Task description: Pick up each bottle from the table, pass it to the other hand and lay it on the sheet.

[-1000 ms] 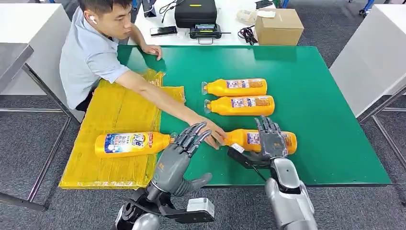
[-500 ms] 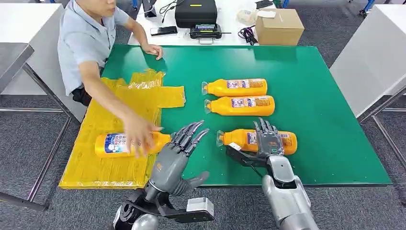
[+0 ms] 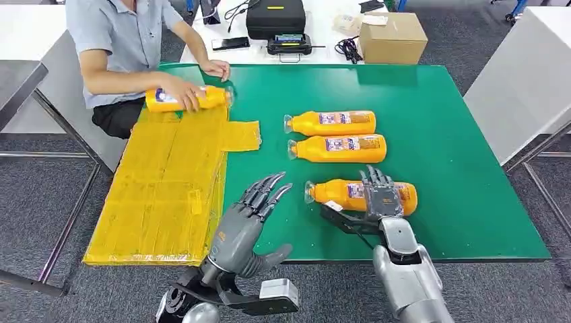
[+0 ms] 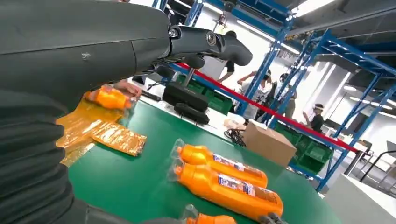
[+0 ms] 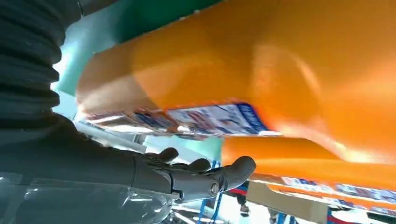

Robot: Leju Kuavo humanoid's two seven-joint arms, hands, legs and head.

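Directly under the right hand [image 3: 381, 195] lies the nearest bottle [image 3: 360, 196], flat on the green worktop [image 3: 458, 168], its long axis running left to right across the robot's front, cap toward the left hand and base toward the right edge. The right hand is draped over the bottle's labelled middle, fingers reaching across the far side; whether they have actually closed on it cannot be told, though the right wrist view has the orange body pressed close against the palm. That arm is plainly the nearer one. The left hand [image 3: 246, 225] hovers near the worktop's front edge with fingers spread and nothing in it, between the bottle's cap and the yellow sheet [image 3: 161, 195].

Two more bottles [image 3: 337, 136] lie parallel further back, side by side, caps the same way. All are smooth orange plastic, rounded, narrowing to a neck, with glossy printed labels. The sheet is crinkled, shiny film, draped off the worktop's left edge. At its far end a person's hand [image 3: 180, 91] rests on a fourth bottle [image 3: 202, 98].
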